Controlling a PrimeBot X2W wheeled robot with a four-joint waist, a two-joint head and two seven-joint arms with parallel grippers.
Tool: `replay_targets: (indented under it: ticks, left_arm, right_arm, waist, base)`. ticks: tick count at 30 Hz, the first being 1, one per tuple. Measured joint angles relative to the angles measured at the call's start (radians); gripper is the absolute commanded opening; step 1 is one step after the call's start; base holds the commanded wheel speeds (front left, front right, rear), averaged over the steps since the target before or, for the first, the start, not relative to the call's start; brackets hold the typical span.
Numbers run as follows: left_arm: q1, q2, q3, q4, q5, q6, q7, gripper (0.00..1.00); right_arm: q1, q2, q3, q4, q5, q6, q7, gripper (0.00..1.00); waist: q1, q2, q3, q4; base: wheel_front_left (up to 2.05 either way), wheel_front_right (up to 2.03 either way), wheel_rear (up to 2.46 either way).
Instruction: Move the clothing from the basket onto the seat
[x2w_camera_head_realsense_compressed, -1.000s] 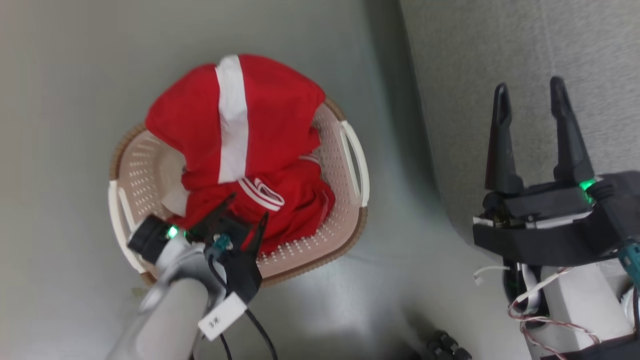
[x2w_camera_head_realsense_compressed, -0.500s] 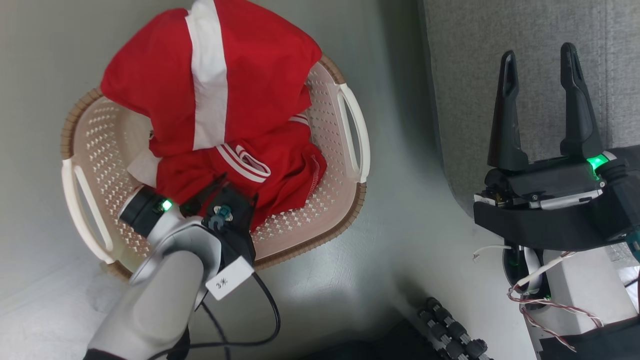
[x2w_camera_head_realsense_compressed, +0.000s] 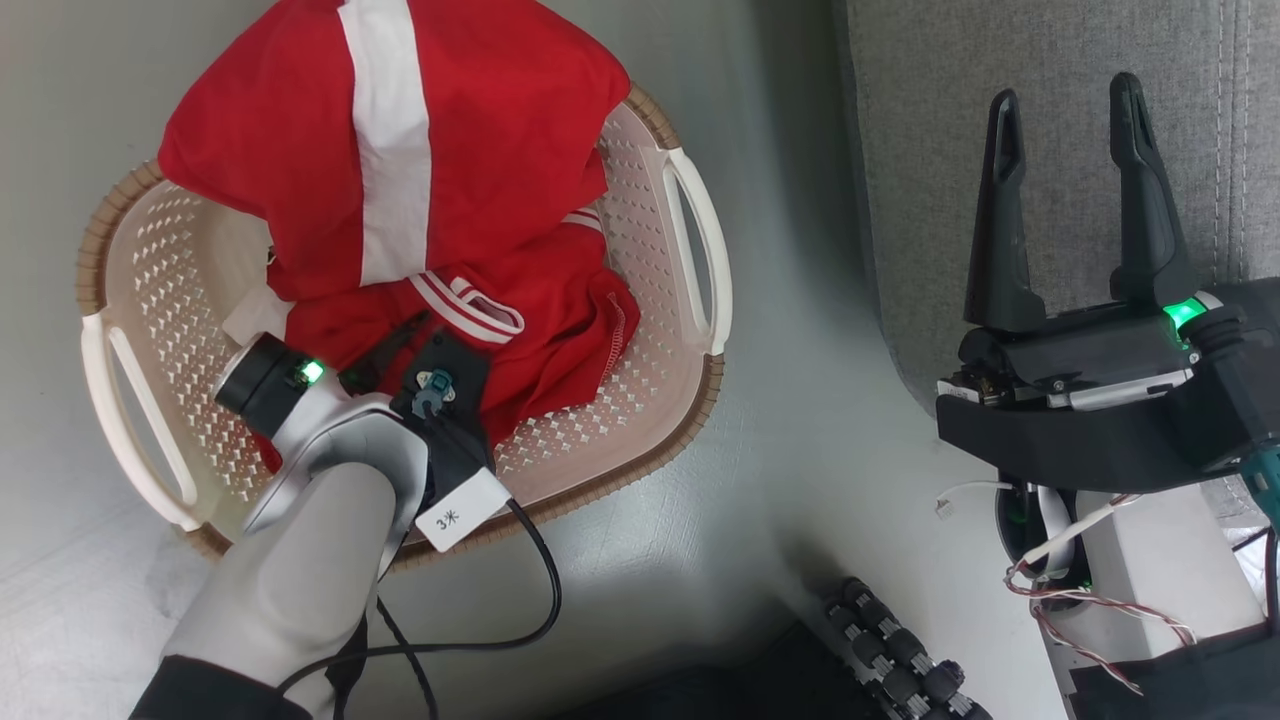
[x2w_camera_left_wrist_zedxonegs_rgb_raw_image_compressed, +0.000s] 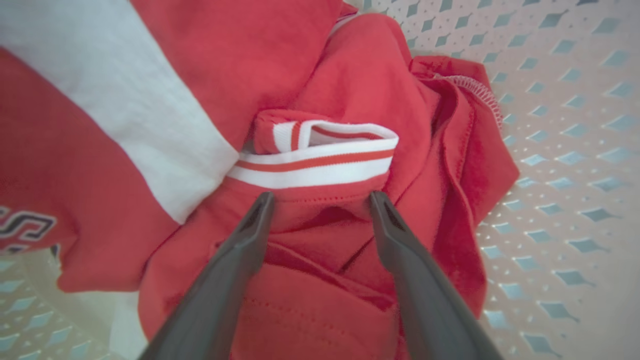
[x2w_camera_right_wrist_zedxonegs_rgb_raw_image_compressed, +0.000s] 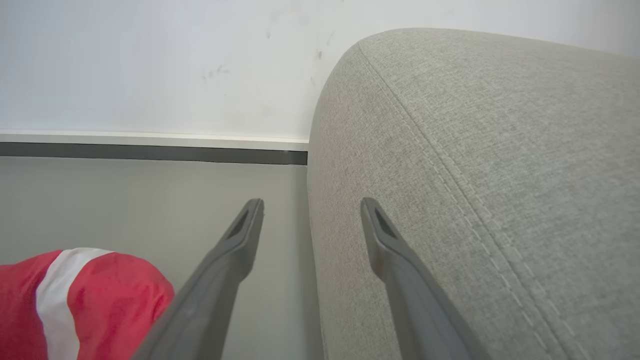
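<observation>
Between the wide-open left jaws sits the clothing, ungrasped, inside the basket.

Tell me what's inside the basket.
The basket holds red clothing with white stripes, draped over its far rim, with the open left gripper at the pile. Anything under the pile is covered.
</observation>
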Motion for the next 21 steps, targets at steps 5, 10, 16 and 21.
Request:
replay_targets:
  ticks: [5,10,16,21]
  left_arm:
    - [-0.017,-0.008,-0.005,0.018,0.002,0.005,-0.012,0.0]
    - [-0.023,-0.027,-0.016,0.031,0.001,0.005,-0.054,0.0]
    - [-0.023,-0.048,-0.021,0.036,-0.01,0.003,-0.114,0.0]
    - [-0.023,-0.062,-0.024,0.036,-0.035,0.002,-0.174,0.0]
  right_arm:
    - [-0.005,0.002,0.0,0.015,0.0,0.0,0.0,1.0]
    - [-0.012,0.007,-0.002,0.053,0.0,0.0,0.0,1.0]
    - [-0.021,0.009,-0.019,0.109,0.0,0.0,0.0,1.0]
    - [-0.022,0.007,-0.036,0.157,0.0,0.006,0.0,1.0]
  waist:
    - [0.0,-0.0002,0.001,-0.003]
    - [0.0,-0.0001,-0.02,0.002]
    - [0.0,-0.0001,-0.062,0.015]
    - [0.0,-0.0002,-0.11,0.033]
  base:
    - [0.0,0.0,0.0]
    - [0.0,0.0,0.0]
    - [0.0,0.0,0.0]
    - [0.0,0.0,0.0]
